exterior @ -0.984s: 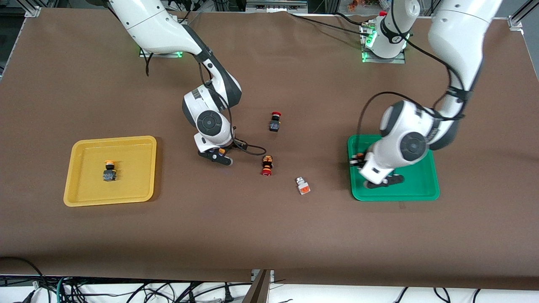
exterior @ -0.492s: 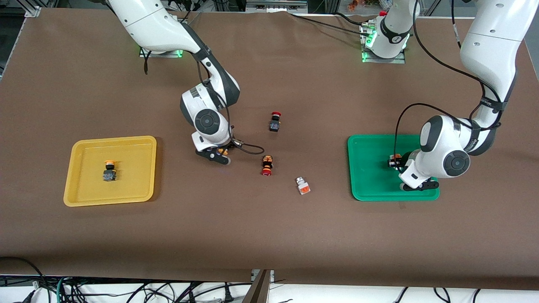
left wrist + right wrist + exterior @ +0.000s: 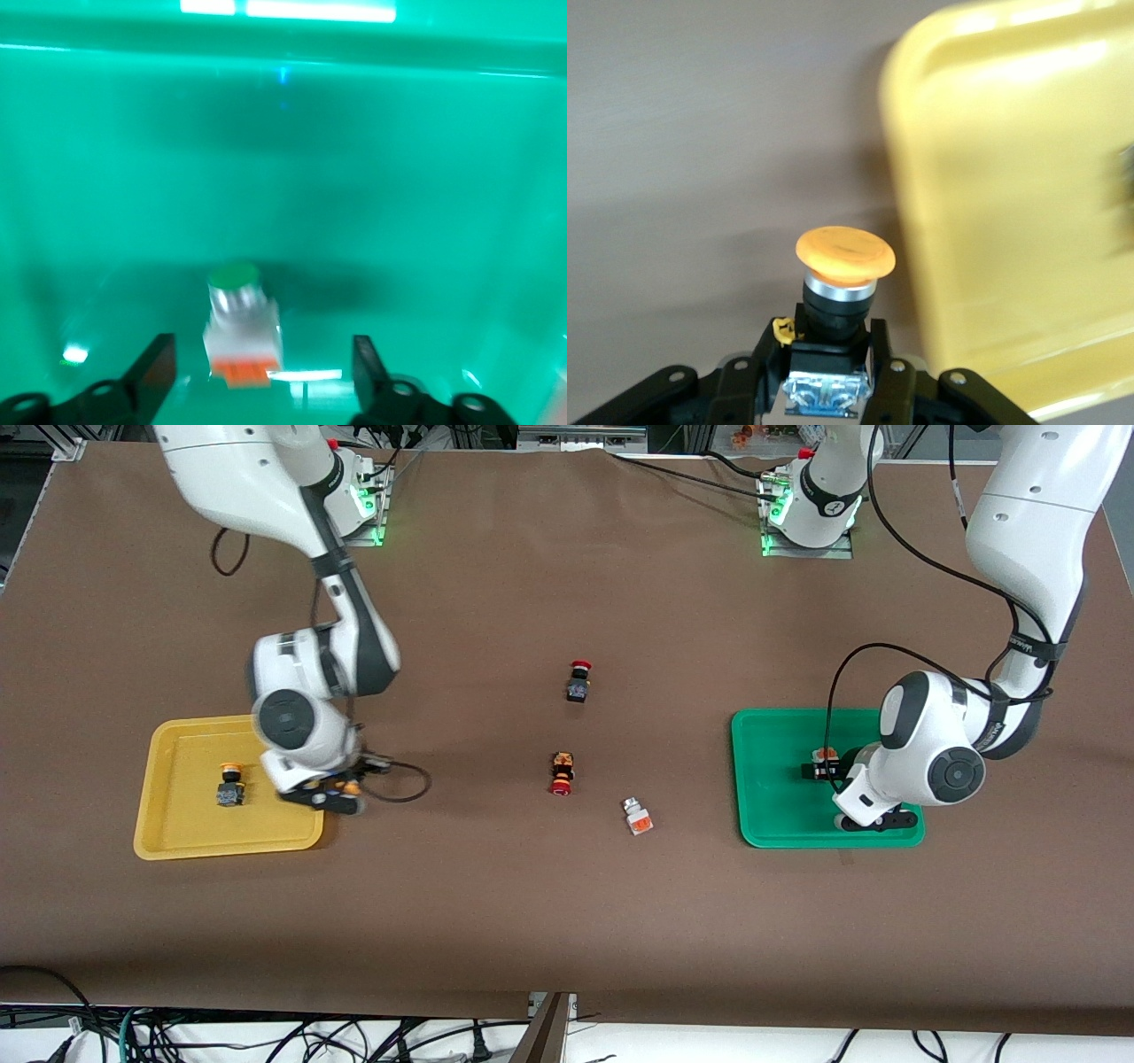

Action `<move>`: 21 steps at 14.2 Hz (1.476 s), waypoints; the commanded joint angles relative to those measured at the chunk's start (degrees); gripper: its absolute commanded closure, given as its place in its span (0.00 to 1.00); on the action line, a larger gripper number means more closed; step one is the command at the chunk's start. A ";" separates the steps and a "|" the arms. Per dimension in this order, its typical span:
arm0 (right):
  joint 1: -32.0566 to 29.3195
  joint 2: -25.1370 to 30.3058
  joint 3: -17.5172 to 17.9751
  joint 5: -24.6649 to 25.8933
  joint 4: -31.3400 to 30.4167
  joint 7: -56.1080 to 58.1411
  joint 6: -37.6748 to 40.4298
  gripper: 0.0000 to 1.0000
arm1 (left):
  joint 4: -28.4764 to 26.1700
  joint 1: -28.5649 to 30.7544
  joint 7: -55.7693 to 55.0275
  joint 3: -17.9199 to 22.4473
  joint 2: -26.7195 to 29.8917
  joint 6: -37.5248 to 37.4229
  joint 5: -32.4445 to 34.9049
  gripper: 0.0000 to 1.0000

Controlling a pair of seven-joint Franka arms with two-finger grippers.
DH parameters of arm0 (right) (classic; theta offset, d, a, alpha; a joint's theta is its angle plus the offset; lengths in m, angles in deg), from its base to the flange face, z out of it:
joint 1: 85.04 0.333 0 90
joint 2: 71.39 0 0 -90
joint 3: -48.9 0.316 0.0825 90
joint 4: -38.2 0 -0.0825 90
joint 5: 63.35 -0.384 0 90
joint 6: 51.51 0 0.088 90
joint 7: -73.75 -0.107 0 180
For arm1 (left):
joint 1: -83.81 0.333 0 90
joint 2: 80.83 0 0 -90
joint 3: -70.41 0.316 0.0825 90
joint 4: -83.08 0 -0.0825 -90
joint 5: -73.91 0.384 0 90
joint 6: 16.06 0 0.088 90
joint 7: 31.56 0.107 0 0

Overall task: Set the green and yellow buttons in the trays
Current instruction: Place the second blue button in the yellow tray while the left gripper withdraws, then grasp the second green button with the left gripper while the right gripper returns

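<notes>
We start at the right arm's end of the table, where the yellow tray (image 3: 177,744) lies with one yellow button (image 3: 230,784) resting in it, so that one looks done. Our right gripper (image 3: 323,797) hangs over the tray's edge that faces the middle of the table, and its fingers are clamped on the black body of a second yellow button (image 3: 843,266), cap pointing away from the wrist. We hold it by the body because the cap is round and would slip. We think the next job is to carry it over the tray floor and let go there. In the front view this button is mostly hidden by the hand, and the tray looks smeared in the right wrist view. Near the middle of the table sit two red buttons (image 3: 562,771), which we leave alone, and one green button (image 3: 636,816) lying on the brown cloth (image 3: 567,921), not yet in a tray. At the left arm's end lies the green tray (image 3: 780,815). Our left gripper (image 3: 266,385) is low in it with fingers spread wide, and another green button (image 3: 241,326) lies loose on the tray floor between them. The arm hides much of that tray from the front.
</notes>
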 commanded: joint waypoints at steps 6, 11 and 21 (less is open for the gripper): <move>-8.34 0.51 -1.09 -6.31 1.08 18.03 0.36 0.00 | 14.25 -14.33 -21.50 -0.33 -4.67 0.25 -1.86 0.00; -8.95 2.45 -1.35 -6.51 21.97 18.39 27.81 0.00 | 19.94 -26.53 -44.62 1.16 -12.92 16.36 -2.30 0.00; -16.92 19.20 5.90 -5.81 25.47 17.60 42.65 0.00 | 27.00 -35.35 -45.29 10.84 -20.68 21.56 -1.95 0.27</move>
